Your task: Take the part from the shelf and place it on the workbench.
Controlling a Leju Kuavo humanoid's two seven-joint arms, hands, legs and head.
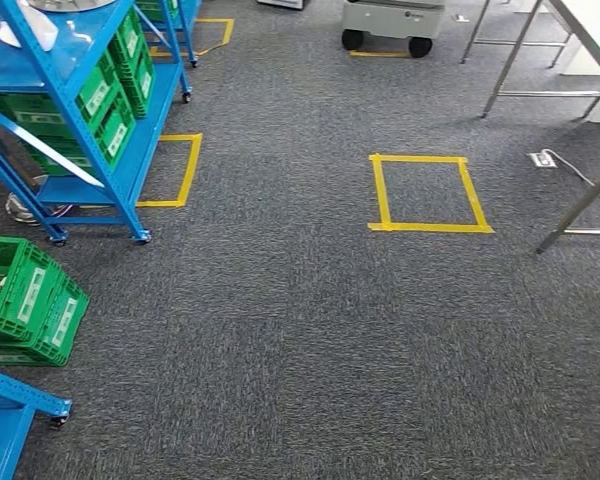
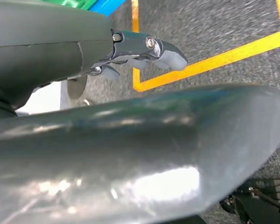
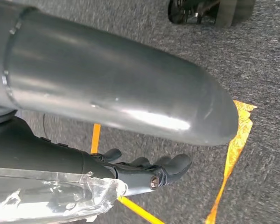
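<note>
A blue wheeled shelf (image 1: 93,110) stands at the left in the head view, with green bins (image 1: 120,95) on its levels and a white object (image 1: 25,28) on its top. The workbench (image 1: 584,25) shows at the far right as a pale top on metal legs. In the left wrist view my left hand (image 2: 114,107) hangs above the carpet, fingers (image 2: 166,51) stretched out, holding nothing. My right hand (image 3: 107,116) likewise has straight fingers (image 3: 166,168) over the floor. A strip of clear plastic (image 3: 54,196) lies along its underside; what it is I cannot tell.
Stacked green bins (image 1: 33,300) with white cables sit on the floor at the left, above another blue shelf's corner (image 1: 10,410). A yellow tape square (image 1: 427,193) marks the grey carpet mid-room. A wheeled grey cart (image 1: 391,25) stands far ahead, a power strip (image 1: 542,158) by the workbench legs.
</note>
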